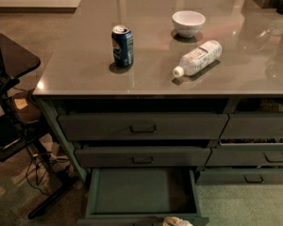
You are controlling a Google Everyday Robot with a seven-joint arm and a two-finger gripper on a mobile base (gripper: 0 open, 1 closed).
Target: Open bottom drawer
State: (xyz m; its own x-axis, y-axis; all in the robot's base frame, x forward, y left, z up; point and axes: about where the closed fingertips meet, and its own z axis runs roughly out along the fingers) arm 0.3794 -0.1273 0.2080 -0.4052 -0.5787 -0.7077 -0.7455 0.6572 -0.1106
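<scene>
The bottom drawer [141,192] of the left stack is pulled far out, and its flat green inner tray shows empty. Its front runs along the bottom edge of the view, and the pull is hidden. My gripper [177,221] shows only as a pale tip at the bottom edge, right at the drawer's front, a little right of its middle. Above it are the middle drawer [142,156] and the top drawer [142,125], each with a small dark pull; both stand slightly ajar.
On the grey countertop [75,74] stand a blue soda can [122,45] and a white bowl [188,22], with a plastic bottle [197,58] lying on its side. The neighbouring drawer stack [262,154] is at the right. A black stand with cables [19,126] is at the left.
</scene>
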